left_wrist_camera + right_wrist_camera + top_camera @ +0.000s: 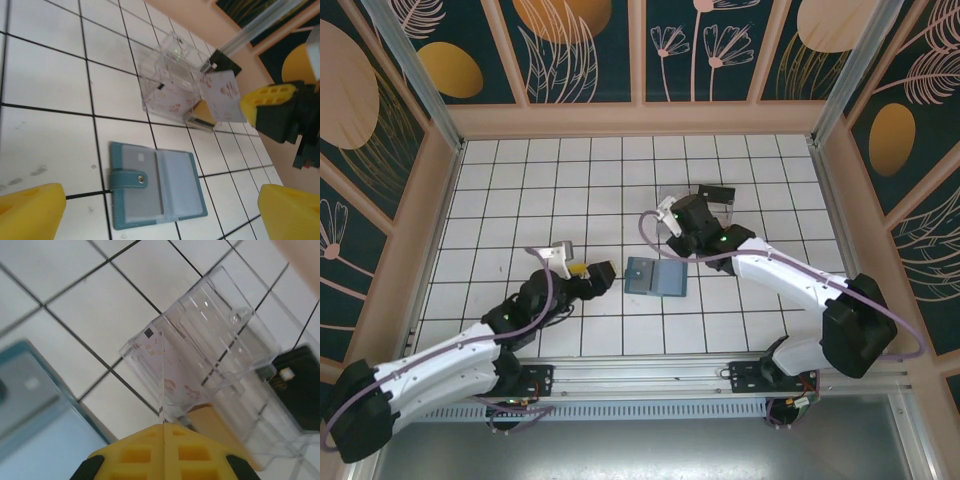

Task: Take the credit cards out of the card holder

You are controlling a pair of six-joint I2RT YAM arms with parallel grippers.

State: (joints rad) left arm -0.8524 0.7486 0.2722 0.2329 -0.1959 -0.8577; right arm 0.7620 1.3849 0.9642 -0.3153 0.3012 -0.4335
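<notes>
Where it lies open mid-surface, nearer the near edge, card holder [655, 277] shows a grey card [137, 200] to left wrist view. Left gripper [603, 278]: spread, just beside it. Right gripper [164, 445]: pinching pale card [225, 95], face-on from left wrist, edge-on in its own view, by clear box [215, 340].

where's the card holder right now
In the top view the card holder lies open on the tiles mid-table, just right of the left gripper, nearer than the clear box.

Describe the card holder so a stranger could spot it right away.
Start at the white tiled table, near its middle. The card holder lies flat and open there. It is teal with a snap strap, unlike the clear plastic box nearby.
</notes>
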